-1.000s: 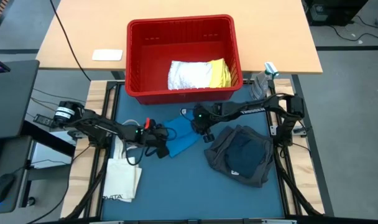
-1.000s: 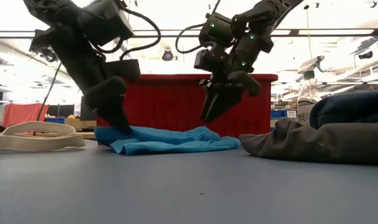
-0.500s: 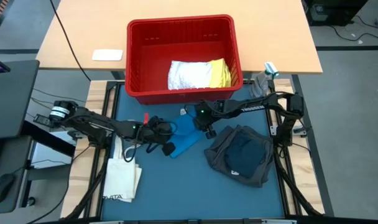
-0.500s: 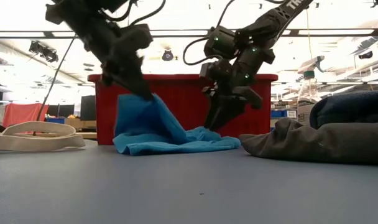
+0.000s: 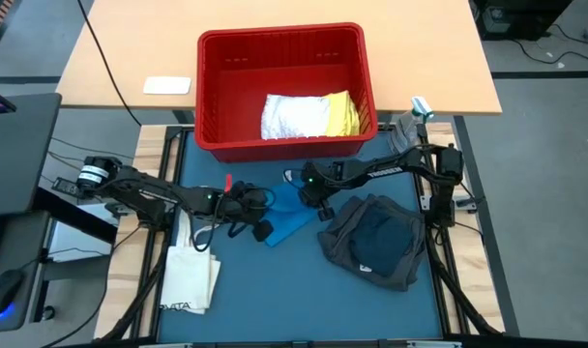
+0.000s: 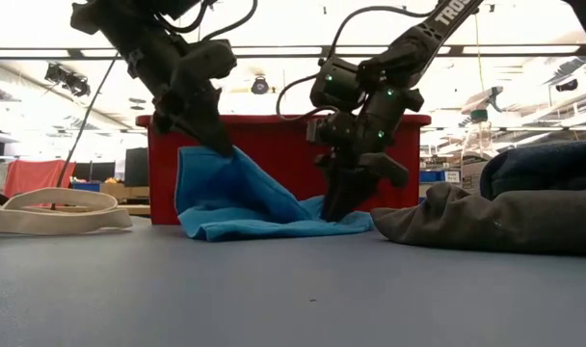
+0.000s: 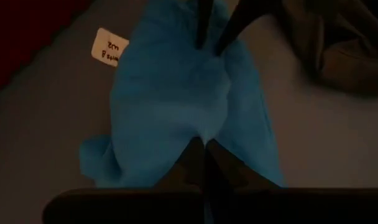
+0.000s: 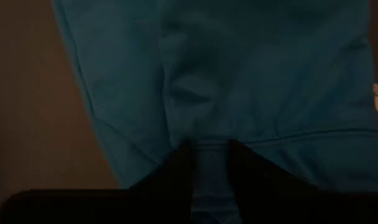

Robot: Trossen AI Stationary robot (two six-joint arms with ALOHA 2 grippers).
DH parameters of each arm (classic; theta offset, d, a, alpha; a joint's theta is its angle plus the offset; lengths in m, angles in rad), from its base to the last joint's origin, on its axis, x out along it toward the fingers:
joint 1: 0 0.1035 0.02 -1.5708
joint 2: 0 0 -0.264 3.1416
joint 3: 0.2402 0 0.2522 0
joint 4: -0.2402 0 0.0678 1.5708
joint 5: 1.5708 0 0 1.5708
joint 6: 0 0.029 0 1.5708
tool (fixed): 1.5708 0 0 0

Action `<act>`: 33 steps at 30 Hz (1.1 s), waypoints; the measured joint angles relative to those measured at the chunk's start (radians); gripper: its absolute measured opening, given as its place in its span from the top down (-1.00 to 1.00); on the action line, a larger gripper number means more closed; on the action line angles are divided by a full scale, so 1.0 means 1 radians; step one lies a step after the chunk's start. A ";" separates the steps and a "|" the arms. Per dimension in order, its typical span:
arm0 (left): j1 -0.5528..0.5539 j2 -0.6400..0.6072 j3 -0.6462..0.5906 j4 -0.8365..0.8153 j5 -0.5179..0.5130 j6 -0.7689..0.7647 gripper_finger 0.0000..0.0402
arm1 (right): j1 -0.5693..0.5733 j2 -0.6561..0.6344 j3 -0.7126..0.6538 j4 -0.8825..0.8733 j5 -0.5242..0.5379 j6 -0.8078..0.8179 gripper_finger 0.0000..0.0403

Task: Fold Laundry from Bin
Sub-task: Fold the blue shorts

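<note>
A bright blue cloth (image 5: 290,217) lies on the blue mat in front of the red bin (image 5: 212,106). My left gripper (image 6: 223,146) is shut on the cloth's left end, raised above the mat. My right gripper (image 6: 333,210) stands with its fingertips down at the cloth's right end, still partly open around it. White textured laundry (image 5: 292,116) and a yellow piece (image 5: 344,112) lie in the bin. A dark grey and navy pile (image 5: 376,242) lies on the mat to the right. My left gripper pinches a bunch of the blue cloth at its left end (image 7: 204,132) between its two shut fingers, slanting down from the table's left. That end is lifted into a peak (image 6: 211,164), and the cloth slopes down from it to the mat. My right gripper has the cloth's hemmed right end (image 8: 209,148) between its two fingers (image 8: 176,163), pointing steeply down from above. That end (image 6: 322,214) lies on the mat under the fingertips.
A cream tote bag (image 5: 191,271) lies at the mat's left, its handles (image 6: 52,207) beside the left arm. A white tag (image 7: 109,46) lies by the blue cloth. A wooden table behind the bin carries a white pad (image 5: 166,85).
My left gripper has risen and gone a little toward the bin with the blue cloth's left end, which has come off the mat into a peak while the right end stayed down. My right gripper has sunk onto that right end.
</note>
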 joint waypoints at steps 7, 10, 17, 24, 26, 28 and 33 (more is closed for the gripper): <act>0.000 0.000 0.000 -0.094 0.002 -0.005 0.99 | -0.004 -0.022 0.010 -0.077 0.036 0.065 0.96; 0.000 -0.013 -0.001 -0.141 0.004 -0.044 0.99 | 0.005 -0.078 0.059 -0.204 0.030 0.104 0.97; 0.005 -0.068 -0.001 -0.125 0.007 -0.051 0.99 | 0.012 -0.208 0.094 -0.222 -0.030 0.099 0.79; 0.044 -0.087 0.000 -0.078 0.007 -0.058 0.99 | 0.014 -0.161 0.071 -0.185 -0.149 0.025 0.12; 0.050 -0.092 -0.001 -0.063 0.007 -0.070 0.99 | 0.023 -0.125 0.070 -0.153 -0.088 0.031 -0.07; 0.055 -0.094 0.000 -0.018 0.007 -0.075 0.99 | 0.029 -0.088 0.069 -0.119 -0.012 0.067 -0.20; 0.057 -0.117 0.000 0.021 0.006 -0.087 0.99 | 0.033 -0.032 0.069 -0.105 0.017 0.130 -0.22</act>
